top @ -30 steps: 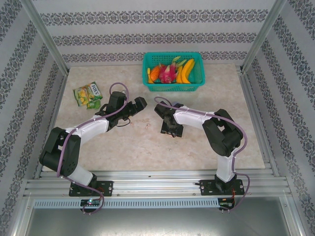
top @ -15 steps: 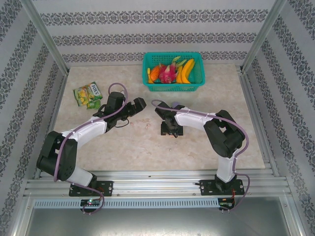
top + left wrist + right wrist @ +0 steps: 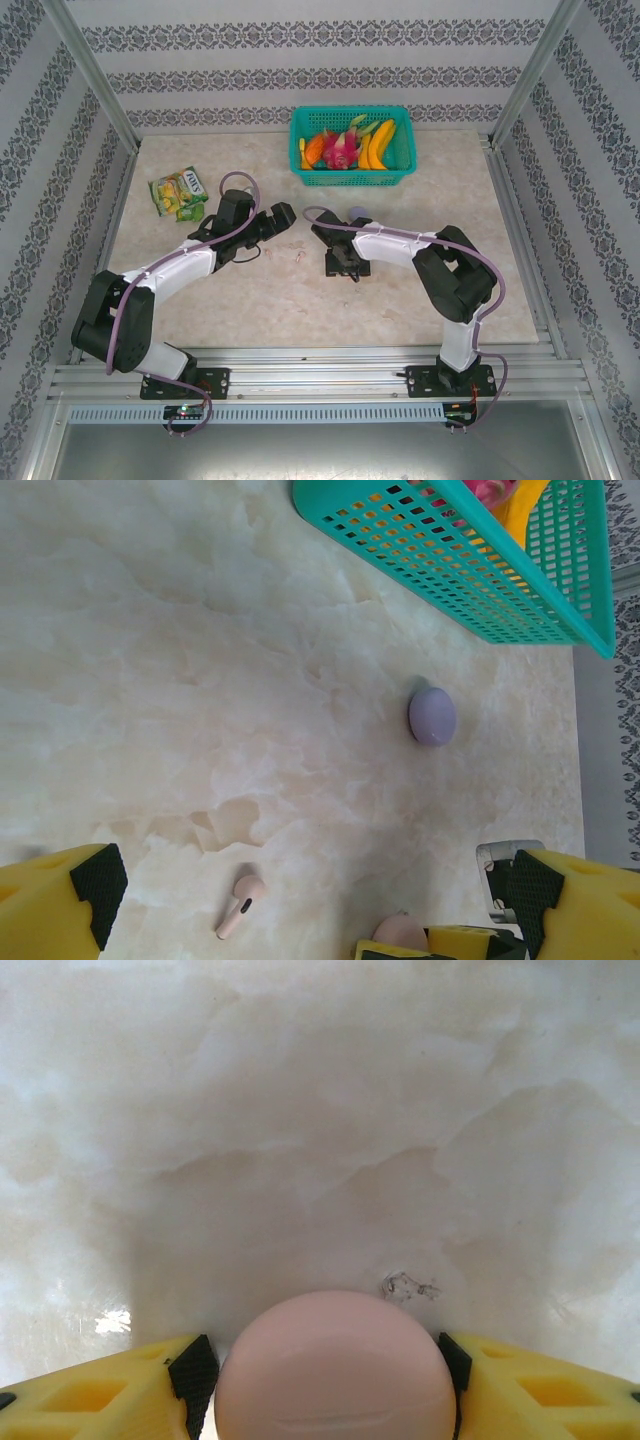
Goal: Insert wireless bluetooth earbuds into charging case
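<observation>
Pale pink stemmed plastic earbud [image 3: 238, 904] lies loose on the cream marbled table [image 3: 150, 680], just left of the round pink case [image 3: 330, 1345] — which the right gripper [image 3: 326, 1375] clamps, likely to steady it. Over the earbud the left gripper [image 3: 305, 895] hovers spread wide, apparently lined up for picking.

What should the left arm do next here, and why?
Probably lower the left gripper onto the pink earbud and close on it. Its fingers stand open, and the earbud lies loose on the table between them, nearer the left finger. The right gripper clasps the pink case between its pads, so the bud seems the missing piece.
</observation>
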Controlling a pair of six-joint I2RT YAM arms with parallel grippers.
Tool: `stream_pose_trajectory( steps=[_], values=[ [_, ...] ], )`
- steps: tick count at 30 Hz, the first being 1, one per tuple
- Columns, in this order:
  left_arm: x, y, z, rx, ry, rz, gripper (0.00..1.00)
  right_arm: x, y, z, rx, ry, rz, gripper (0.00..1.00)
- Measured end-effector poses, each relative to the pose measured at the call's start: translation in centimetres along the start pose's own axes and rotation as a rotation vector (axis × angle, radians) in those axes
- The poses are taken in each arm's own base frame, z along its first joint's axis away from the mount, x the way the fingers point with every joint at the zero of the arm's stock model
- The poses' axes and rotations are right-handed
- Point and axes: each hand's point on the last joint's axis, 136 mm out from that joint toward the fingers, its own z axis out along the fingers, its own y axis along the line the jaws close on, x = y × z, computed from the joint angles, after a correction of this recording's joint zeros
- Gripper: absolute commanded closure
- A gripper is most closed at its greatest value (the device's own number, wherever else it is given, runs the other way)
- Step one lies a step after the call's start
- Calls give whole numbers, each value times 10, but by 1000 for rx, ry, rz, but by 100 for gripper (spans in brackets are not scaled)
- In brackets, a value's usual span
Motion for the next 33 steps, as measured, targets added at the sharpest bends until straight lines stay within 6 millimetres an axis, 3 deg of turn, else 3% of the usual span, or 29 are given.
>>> stream_pose_trajectory(
  steps=[22,33],
  values=[
    [7,1,0,-12,18,33,0,-1,-2,-2,-85,-34,19,50],
    [31,13,7,21,38,81,0,-5,-2,-8,-140,-67,242,51]
  ],
)
